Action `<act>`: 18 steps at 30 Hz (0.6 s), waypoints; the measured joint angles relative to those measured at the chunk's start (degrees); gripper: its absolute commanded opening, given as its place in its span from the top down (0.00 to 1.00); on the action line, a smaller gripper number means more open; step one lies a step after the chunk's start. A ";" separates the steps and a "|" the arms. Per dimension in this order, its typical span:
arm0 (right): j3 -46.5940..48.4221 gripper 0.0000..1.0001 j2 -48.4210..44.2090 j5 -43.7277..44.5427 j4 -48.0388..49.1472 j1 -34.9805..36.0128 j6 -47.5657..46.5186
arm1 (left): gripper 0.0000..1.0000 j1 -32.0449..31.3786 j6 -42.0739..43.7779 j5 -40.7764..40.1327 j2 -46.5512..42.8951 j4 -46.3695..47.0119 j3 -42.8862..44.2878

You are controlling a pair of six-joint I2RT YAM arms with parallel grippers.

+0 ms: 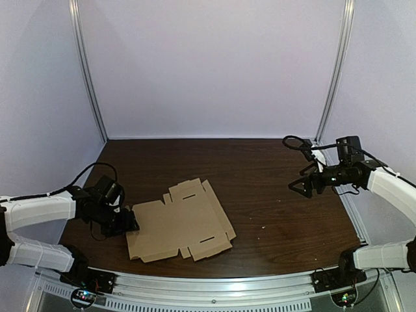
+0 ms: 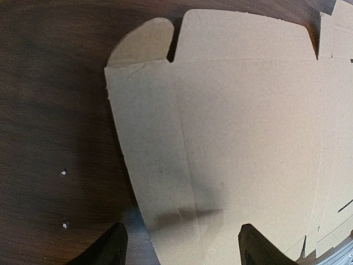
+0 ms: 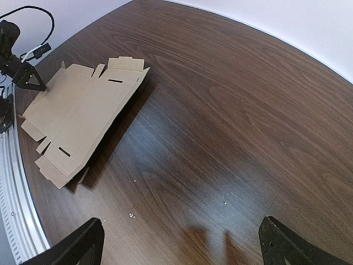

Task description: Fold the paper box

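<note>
A flat, unfolded brown cardboard box blank (image 1: 182,221) lies on the dark wood table (image 1: 273,214), left of centre near the front edge. It fills most of the left wrist view (image 2: 237,127) and shows at upper left in the right wrist view (image 3: 83,110). My left gripper (image 1: 130,222) is open at the blank's left edge, its fingertips (image 2: 110,248) straddling that edge just above it. My right gripper (image 1: 300,186) hangs open above bare table at the far right, well away from the blank, with nothing between its fingers (image 3: 85,243).
A metal rail (image 1: 214,286) runs along the table's front edge. White walls and two upright metal posts (image 1: 88,71) enclose the back and sides. Small crumbs (image 3: 132,215) dot the wood under the right gripper.
</note>
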 measured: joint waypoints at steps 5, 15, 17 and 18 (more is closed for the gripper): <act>0.46 0.00 1.55 -1.49 -1.27 0.57 -0.46 | 0.28 -0.04 0.00 -0.37 1.81 0.17 -0.17; 1.36 0.00 5.77 -1.40 -2.84 2.84 -0.68 | 0.32 -8.83 0.44 1.40 6.84 5.44 1.42; 1.73 0.00 6.64 -1.33 -2.86 3.30 -0.68 | 0.33 -12.20 0.72 1.57 9.99 6.21 3.65; 1.88 0.00 7.13 -1.36 -2.91 3.52 -0.66 | 0.34 -14.27 0.98 1.51 12.13 6.62 5.38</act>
